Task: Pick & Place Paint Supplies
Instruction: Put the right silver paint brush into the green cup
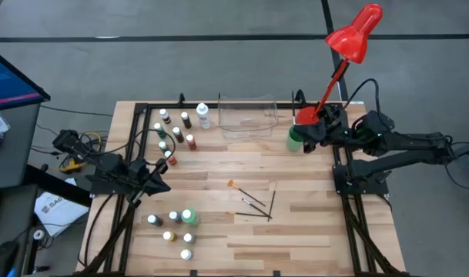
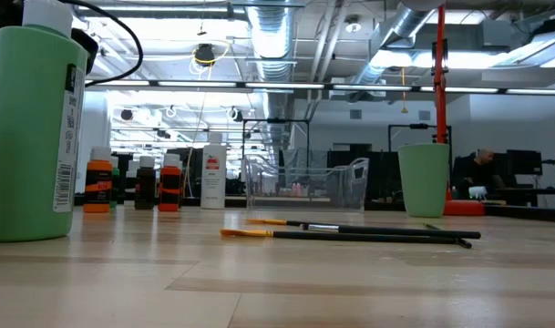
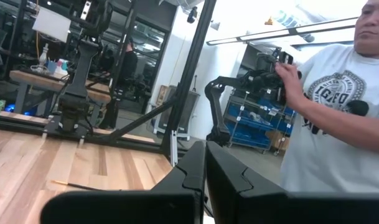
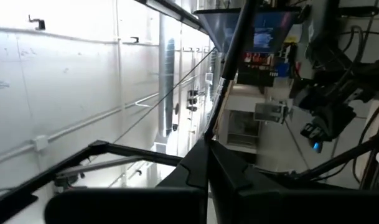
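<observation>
Several tiny white-capped bottles [image 1: 176,132] stand near the table's far left, beside a taller white bottle [image 1: 202,115]. A second group [image 1: 172,228] stands near the near edge around a taller green bottle [image 1: 188,218] [image 2: 31,137]. A few thin dark brushes [image 1: 255,202] [image 2: 350,233] lie flat mid-table. My left gripper [image 1: 162,185] [image 3: 205,180] rests shut at the left edge, between the two bottle groups. My right gripper [image 1: 303,132] [image 4: 208,165] is shut, raised by the green cup [image 1: 295,141] at the far right, and looks out into the room.
A clear plastic tray [image 1: 248,115] [image 2: 304,182] sits at the far edge, with the green cup [image 2: 423,179] to its right. A red desk lamp [image 1: 353,35] rises over the far right corner. A person [image 3: 338,124] stands beyond the table's near side. Bare wood lies right of the brushes.
</observation>
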Tool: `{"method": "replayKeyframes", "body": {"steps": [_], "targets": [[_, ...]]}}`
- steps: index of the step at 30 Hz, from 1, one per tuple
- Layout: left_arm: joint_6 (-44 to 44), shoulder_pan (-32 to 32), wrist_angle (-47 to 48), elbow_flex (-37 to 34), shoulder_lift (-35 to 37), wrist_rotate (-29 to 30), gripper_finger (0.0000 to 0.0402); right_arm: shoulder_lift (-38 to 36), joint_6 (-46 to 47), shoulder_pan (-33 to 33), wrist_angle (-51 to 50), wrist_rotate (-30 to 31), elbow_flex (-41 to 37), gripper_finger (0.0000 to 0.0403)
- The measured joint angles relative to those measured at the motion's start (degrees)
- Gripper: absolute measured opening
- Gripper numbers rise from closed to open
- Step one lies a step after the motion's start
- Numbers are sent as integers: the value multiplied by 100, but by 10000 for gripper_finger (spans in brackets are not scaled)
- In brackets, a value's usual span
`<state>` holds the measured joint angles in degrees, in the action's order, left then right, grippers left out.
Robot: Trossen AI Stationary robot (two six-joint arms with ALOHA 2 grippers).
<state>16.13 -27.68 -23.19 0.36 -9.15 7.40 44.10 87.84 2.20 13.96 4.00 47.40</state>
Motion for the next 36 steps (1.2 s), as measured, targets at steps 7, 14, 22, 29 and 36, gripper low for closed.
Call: {"method": "replayKeyframes", "body": {"steps": [7, 14, 22, 29, 36], "targets": [[1, 0, -12, 0, 0, 0, 2, 7, 374, 48, 122, 588, -2, 0], [1, 1, -19, 1, 0, 2, 2, 5, 401, 34, 328, 1513, -1, 0], [1, 0, -46, 2, 0, 1, 2, -142, 1149, -108, 1191, 2202, -729, 0], [-1, 0, -51, 2, 0, 0, 2, -409, 1487, -141, 3423, 2613, -2060, 0], [1, 0, -51, 0, 0, 2, 2, -400, 1421, 37, 4667, 2779, -2650, 0]]}}
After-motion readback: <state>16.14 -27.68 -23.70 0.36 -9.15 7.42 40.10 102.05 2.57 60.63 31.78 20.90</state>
